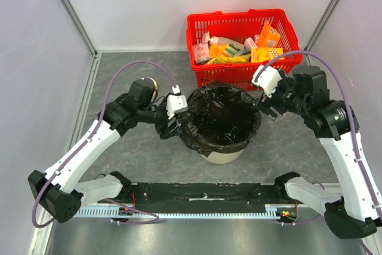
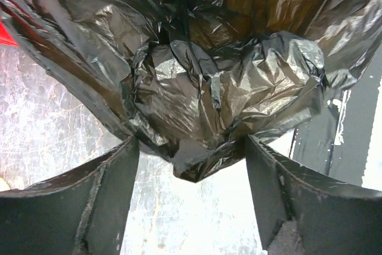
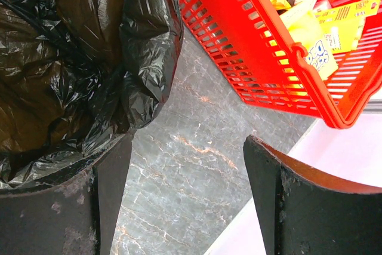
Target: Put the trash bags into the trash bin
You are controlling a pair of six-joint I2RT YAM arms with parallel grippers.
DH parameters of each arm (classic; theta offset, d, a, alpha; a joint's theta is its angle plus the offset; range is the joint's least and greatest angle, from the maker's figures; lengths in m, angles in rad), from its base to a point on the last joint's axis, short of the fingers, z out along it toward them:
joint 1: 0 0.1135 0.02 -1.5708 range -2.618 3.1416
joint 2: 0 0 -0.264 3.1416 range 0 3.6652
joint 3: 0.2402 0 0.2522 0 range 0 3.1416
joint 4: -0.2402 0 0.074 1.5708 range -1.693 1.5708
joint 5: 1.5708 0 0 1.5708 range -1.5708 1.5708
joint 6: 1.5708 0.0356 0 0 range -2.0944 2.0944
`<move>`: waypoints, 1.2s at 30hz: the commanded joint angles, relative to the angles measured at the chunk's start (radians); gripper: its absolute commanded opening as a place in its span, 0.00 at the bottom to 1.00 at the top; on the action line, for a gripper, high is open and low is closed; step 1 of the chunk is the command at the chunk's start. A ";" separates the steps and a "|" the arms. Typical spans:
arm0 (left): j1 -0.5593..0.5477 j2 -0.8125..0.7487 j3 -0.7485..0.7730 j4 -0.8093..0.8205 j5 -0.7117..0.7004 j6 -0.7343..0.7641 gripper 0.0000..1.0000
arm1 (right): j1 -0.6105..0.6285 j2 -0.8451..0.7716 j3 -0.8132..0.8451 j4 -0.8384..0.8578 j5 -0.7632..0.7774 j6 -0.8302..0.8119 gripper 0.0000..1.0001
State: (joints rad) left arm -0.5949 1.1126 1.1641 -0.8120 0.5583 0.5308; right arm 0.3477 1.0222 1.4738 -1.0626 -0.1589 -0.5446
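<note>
Top external: left hand [image 1: 178, 122], open, straddles a trash bag [image 1: 222, 117] fold at the trash bin [image 1: 224, 157] rim, likely to tuck it; right hand [image 1: 264, 107] open, empty, opposite.

The trash bag [image 1: 222, 120] is glossy black and crinkled, with a brownish sheen where light comes through the film. Below it, the trash bin [image 1: 225, 158] shows plain beige. The shopping basket [image 1: 215, 74] is a bright red lattice, and the packets [image 1: 267, 39] inside are orange, yellow and a little pink. The table [image 1: 149, 162] is grey marbled stone with pale and rusty veins. The left arm [image 1: 86, 150] and right arm [image 1: 349, 159] are white with black joints, each trailing a purple cable [image 1: 115, 80]. The walls [image 1: 149, 4] are pale lilac-white.
</note>
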 commanded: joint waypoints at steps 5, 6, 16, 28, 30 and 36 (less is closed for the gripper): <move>0.004 -0.013 -0.178 0.316 0.052 0.037 0.69 | -0.026 -0.033 -0.006 0.020 0.004 0.028 0.83; 0.004 -0.010 -0.190 0.338 0.064 0.037 0.68 | -0.026 -0.031 -0.007 0.019 0.002 0.029 0.83; 0.004 0.046 -0.253 0.484 0.100 0.018 0.73 | -0.041 -0.027 -0.047 0.021 -0.025 0.026 0.84; 0.004 0.127 -0.288 0.510 0.147 0.047 0.80 | -0.049 -0.010 -0.027 0.027 -0.021 0.035 0.87; 0.004 0.135 -0.291 0.516 0.144 0.051 0.82 | -0.049 -0.014 -0.029 0.027 -0.018 0.034 0.87; 0.004 0.180 -0.297 0.548 0.127 0.046 0.85 | -0.052 -0.020 -0.038 0.027 -0.014 0.031 0.87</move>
State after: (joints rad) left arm -0.5949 1.2579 0.8753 -0.3286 0.6651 0.5476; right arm 0.3023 1.0126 1.4208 -1.0618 -0.1825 -0.5301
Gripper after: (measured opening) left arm 0.846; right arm 0.873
